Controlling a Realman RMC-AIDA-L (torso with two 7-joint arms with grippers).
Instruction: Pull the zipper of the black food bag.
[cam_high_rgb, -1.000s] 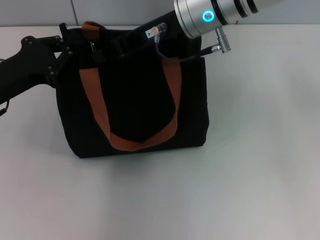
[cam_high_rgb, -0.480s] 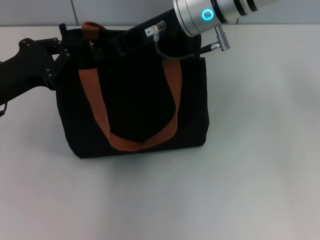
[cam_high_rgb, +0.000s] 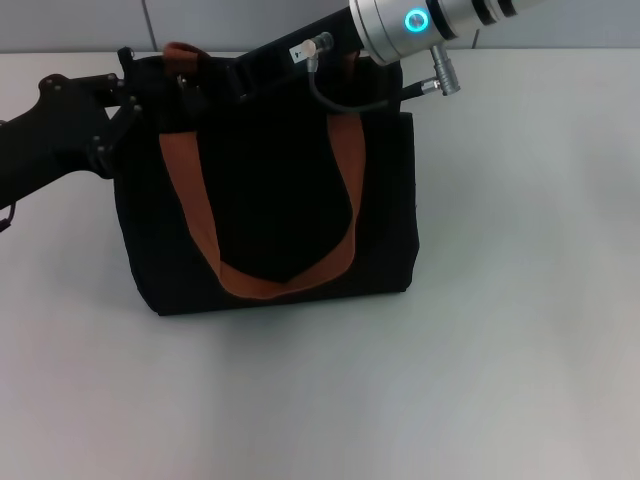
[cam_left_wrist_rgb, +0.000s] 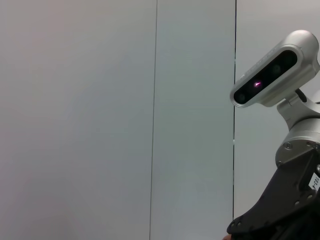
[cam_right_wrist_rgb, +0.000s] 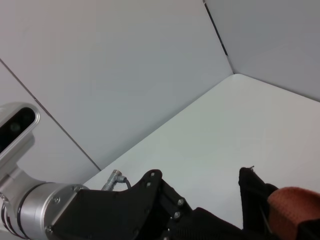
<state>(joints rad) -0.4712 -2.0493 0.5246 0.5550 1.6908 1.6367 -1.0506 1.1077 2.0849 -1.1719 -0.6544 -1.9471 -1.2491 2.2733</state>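
- Standing upright on the pale grey bench (cam_high_rgb: 500, 350), the large squarish black fabric food bag (cam_high_rgb: 270, 220) sits left of centre in the head view, its nearer orange-brown webbing handle strap (cam_high_rgb: 200, 235) hanging down the front face in a wide loop.
- At the bag's top left corner the left tool (cam_high_rgb: 128, 98) (black, on a black arm coming in from the left edge) lies against the fabric beside the corner; its fingers are pressed together.
- Along the top edge, the right arm's black forearm and silver cuff with a glowing cyan ring (cam_high_rgb: 415, 20) reach in from the upper right, crossing over the bag's opening.
- The right tool (cam_high_rgb: 205, 85) is down at the top edge near the second strap (cam_high_rgb: 182, 55), which stands up at the far left of the opening; its state cannot be told, dark against dark.
- The small silver-grey metal zipper pull (cam_high_rgb: 185, 84) appears only as a faint pale glint on the top edge just beside the right tool; contact cannot be judged.
- Beyond the bench rises a plain grey panelled wall (cam_left_wrist_rgb: 100, 100).
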